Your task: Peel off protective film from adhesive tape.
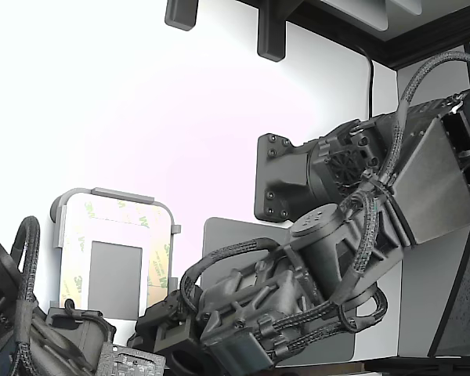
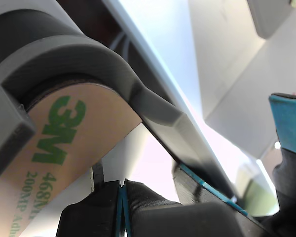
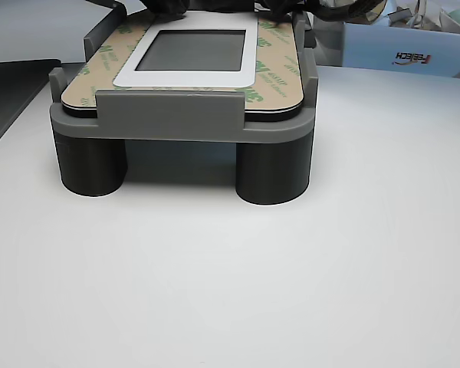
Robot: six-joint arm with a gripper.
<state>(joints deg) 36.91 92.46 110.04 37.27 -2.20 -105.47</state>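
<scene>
white tabletop [image 3: 291, 268] | grey tray [image 3: 184, 123] on legs, lifting protective film [image 3: 276, 73] clear for access | gripper [image 2: 122, 197] pinched shut at film's corner edge, grip uncertain

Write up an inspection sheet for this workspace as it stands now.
Surface: white table, bare in front of the fixture.
Job's things: protective film with green 3M print, lying flat as a frame on the grey tray; no lifted edge seen.
Clutter: box behind the tray.
Grippers: gripper, pads together at the film's corner; no film visibly pinched.
Cables: braided cables along the arm.
Surroundings: white wall, dark mat.
</scene>
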